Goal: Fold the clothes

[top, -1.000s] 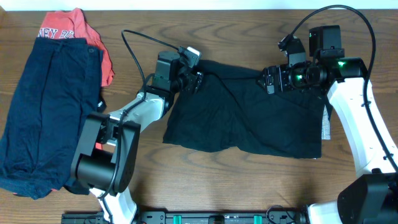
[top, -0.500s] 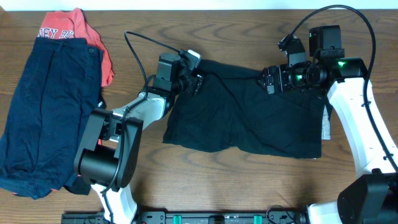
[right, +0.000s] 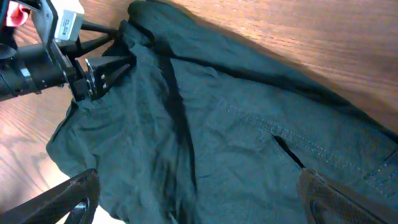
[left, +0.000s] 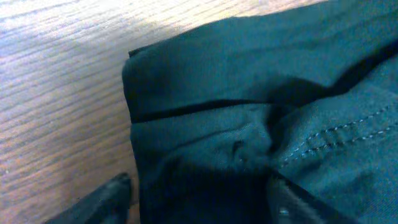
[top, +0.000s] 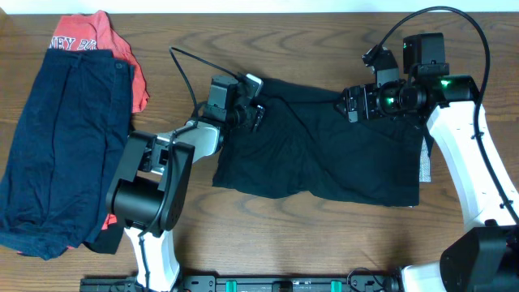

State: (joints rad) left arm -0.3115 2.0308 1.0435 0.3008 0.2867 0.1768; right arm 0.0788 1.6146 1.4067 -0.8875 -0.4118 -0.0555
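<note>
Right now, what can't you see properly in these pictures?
Red tee: overhead, mostly hidden under the blue shorts; its lettering is cut short.
Left gripper: left wrist view, fingers cut off by the bottom edge, blurred; unclear whether it pinches the black garment.
Black garment's top right corner: overhead, covered by the right gripper.

Black garment (top: 324, 154) spread mid table (top: 284, 235), rumpled, diagonal creases near its upper-left corner, pale grey edge strip (top: 425, 166) on its right side. Navy-blue shorts (top: 65, 138) far left, lying over coral-red lettered tee (top: 89, 32); tee's top and right edge show.
</note>
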